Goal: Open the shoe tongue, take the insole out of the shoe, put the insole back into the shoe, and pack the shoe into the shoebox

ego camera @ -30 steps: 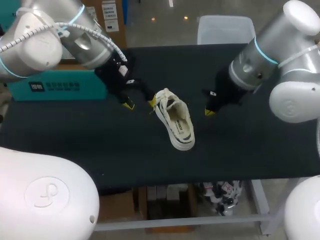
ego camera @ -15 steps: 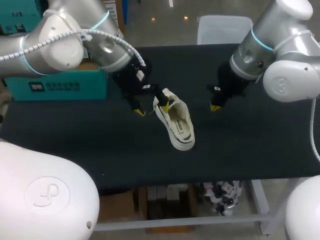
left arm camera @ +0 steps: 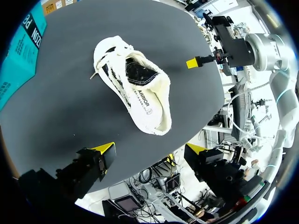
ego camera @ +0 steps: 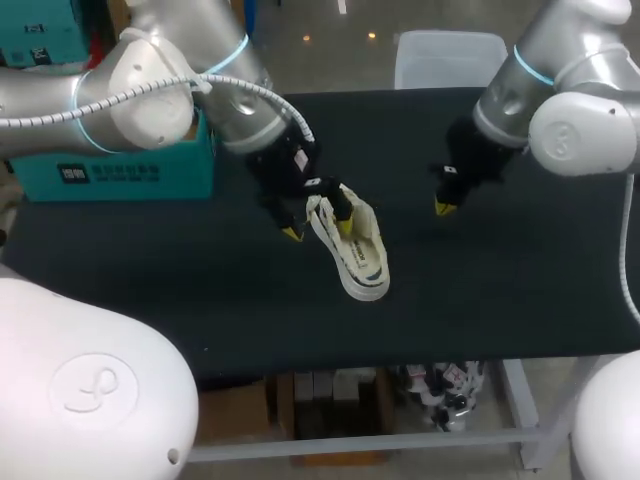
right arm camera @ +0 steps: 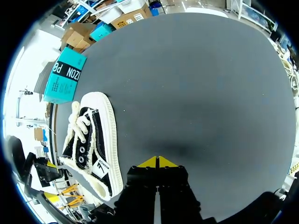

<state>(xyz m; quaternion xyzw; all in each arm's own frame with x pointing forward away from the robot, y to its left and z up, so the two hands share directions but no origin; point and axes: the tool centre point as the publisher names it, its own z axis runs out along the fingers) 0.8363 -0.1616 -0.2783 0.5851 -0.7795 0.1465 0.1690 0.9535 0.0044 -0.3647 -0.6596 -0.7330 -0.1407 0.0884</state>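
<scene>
One shoe [ego camera: 352,245] lies at the table's [ego camera: 200,300] middle. Above it hangs the left gripper [ego camera: 318,229], fingers wide apart; the right gripper [ego camera: 443,207], fingers together and empty, hangs nearer the right edge.

White shoe [ego camera: 352,248] lies on the table [ego camera: 200,300], toe toward 11 o'clock; left gripper [ego camera: 318,229], fingers spread, over its 11 o'clock end; right gripper [ego camera: 442,207] at its 2 o'clock, apart.

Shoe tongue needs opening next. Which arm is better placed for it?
Left, most likely. The left gripper hangs open right over the shoe, its fingers spread to either side of it. The right gripper is shut and stands apart from the shoe, over bare table.
</scene>
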